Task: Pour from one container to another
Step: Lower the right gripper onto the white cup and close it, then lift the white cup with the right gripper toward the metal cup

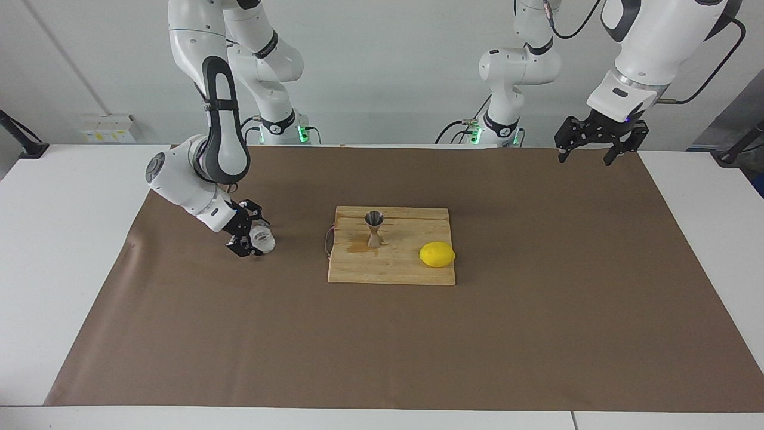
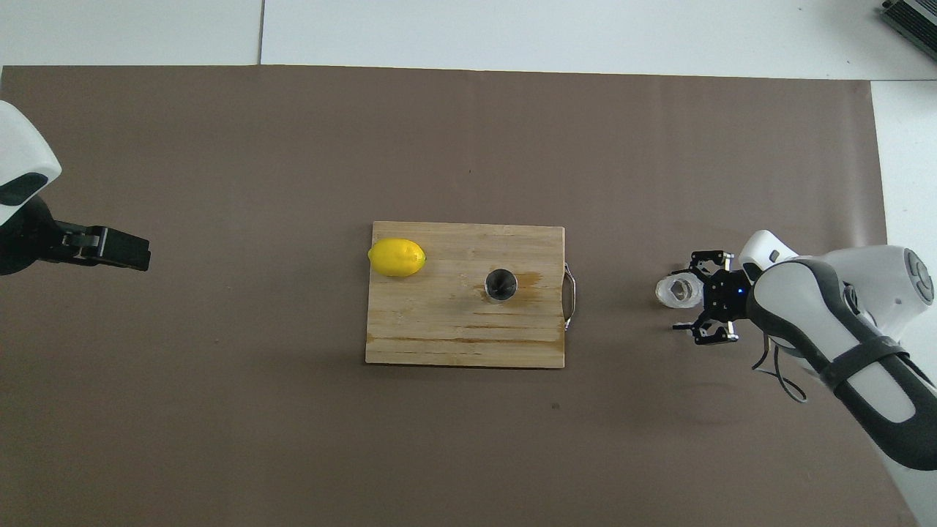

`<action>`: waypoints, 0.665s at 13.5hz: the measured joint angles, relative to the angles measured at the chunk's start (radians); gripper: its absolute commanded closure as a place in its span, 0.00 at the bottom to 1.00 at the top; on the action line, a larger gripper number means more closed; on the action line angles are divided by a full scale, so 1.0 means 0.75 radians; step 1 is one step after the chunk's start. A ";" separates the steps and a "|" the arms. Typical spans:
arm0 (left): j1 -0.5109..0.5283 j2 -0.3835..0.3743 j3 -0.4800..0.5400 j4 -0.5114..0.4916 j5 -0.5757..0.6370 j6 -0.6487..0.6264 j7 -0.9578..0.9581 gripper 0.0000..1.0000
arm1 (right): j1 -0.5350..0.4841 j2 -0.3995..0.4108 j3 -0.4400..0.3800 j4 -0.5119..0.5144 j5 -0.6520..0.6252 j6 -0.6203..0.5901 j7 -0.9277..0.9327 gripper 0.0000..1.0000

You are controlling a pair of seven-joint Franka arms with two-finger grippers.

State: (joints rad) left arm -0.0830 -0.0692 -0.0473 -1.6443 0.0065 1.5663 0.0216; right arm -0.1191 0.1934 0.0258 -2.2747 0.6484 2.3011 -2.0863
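Since the glass cup (image 1: 262, 238) is rigid, smooth and breakable (probably light), a firm pinch across its faceted wall suits; it stands on the paper at the cutting board's (image 1: 391, 272) nine o'clock in the facing view, between the right gripper's (image 1: 246, 235) wide-spread fingers, which flank it without a visible pinch. Upright on the board waits the steel jigger (image 1: 374, 229). The left gripper (image 1: 597, 142) hangs spread, waiting.

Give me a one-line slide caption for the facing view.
Right gripper closing around the glass cup on the brown mat; jigger and lemon on the cutting board; left gripper waits.
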 measured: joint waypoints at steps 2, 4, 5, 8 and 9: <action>0.006 0.000 -0.004 0.000 0.000 0.000 -0.002 0.00 | 0.002 0.000 0.000 0.003 0.000 0.001 -0.001 0.67; 0.076 0.000 -0.065 0.000 -0.012 -0.003 -0.002 0.00 | 0.006 -0.008 0.001 0.005 0.000 -0.002 -0.002 0.81; 0.105 0.000 -0.092 0.000 -0.016 -0.005 -0.002 0.00 | 0.010 -0.011 0.003 0.006 0.000 0.000 -0.004 0.82; 0.117 0.000 -0.107 0.000 -0.019 -0.011 -0.002 0.00 | 0.042 -0.019 0.014 0.017 0.001 0.006 -0.005 0.82; 0.117 0.000 -0.108 0.000 -0.020 -0.013 -0.002 0.00 | 0.056 -0.028 0.016 0.024 0.004 0.008 0.003 0.82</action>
State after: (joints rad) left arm 0.0049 -0.0692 -0.1286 -1.6444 -0.0082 1.5566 0.0201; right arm -0.0773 0.1725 0.0377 -2.2566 0.6516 2.3074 -2.0837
